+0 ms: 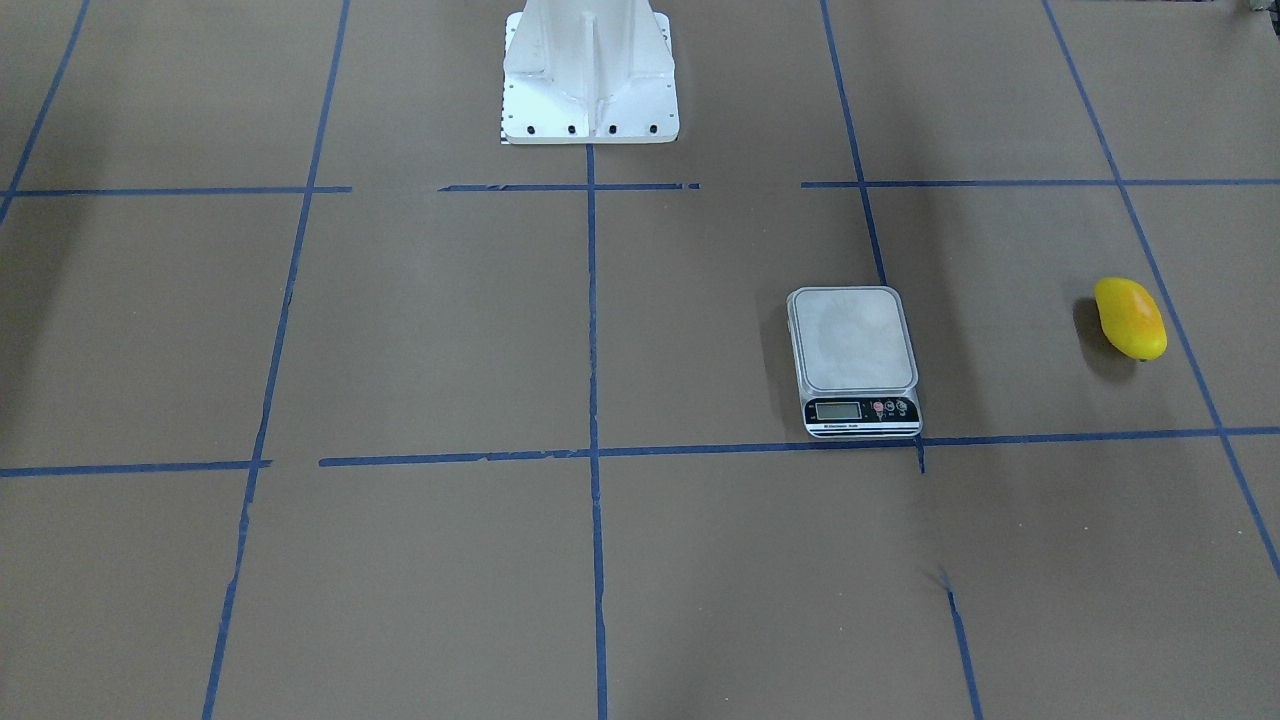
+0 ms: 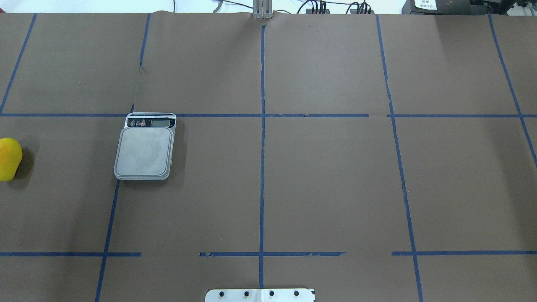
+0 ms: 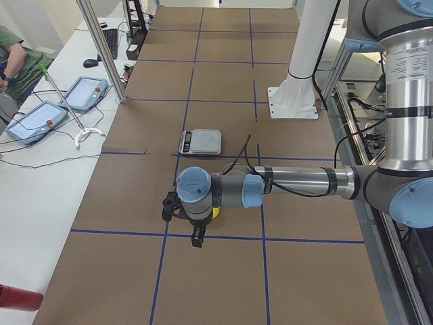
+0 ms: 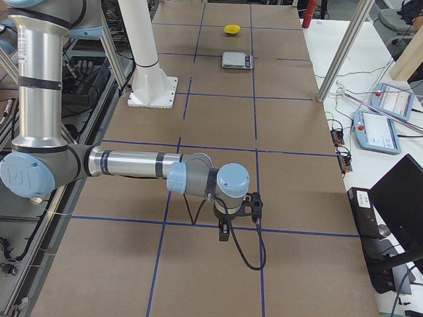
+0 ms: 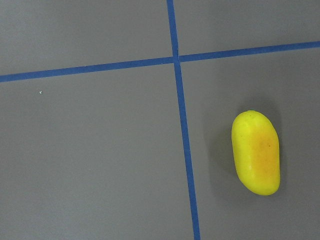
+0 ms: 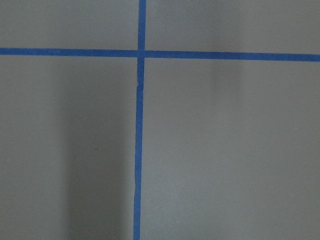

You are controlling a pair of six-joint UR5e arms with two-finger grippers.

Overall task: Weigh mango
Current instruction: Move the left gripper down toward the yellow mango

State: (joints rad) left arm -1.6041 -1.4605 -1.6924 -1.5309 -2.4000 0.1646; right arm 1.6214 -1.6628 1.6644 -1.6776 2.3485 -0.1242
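Overhead clips mango (image 2: 9, 159) at left edge of table (image 2: 293, 188); left wrist view shows it whole. Left gripper (image 3: 197, 239) and right gripper (image 4: 224, 234) point down; aperture cannot be told.

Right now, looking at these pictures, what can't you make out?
The scale display: digits too small in any view.
The aperture of either gripper: cannot be told from any view.
The mango: cut off by the overhead view's left edge.
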